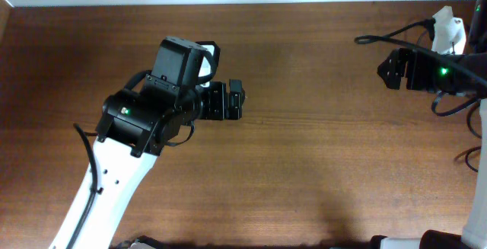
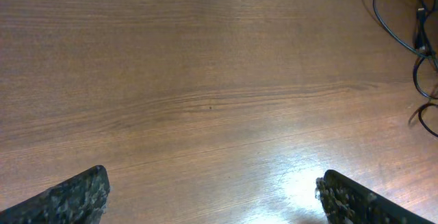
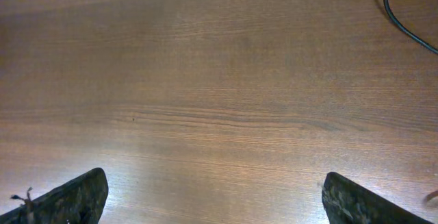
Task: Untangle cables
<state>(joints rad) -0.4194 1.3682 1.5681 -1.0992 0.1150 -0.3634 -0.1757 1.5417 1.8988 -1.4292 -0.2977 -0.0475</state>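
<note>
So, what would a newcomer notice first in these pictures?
First, the wide brown wooden table, with the left gripper open above its middle-left part. The right gripper, also open, is near the top right corner of the overhead view. Then the thin black cables, lying in loose loops at the upper right of the left wrist view.

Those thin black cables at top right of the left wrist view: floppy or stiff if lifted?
Likely floppy: the cables lie in loose, crossing curves on the table, so a lifted strand should sag and may drag others. Probably light, being so thin. Pushed, a strand would probably bend rather than shift whole.
</note>
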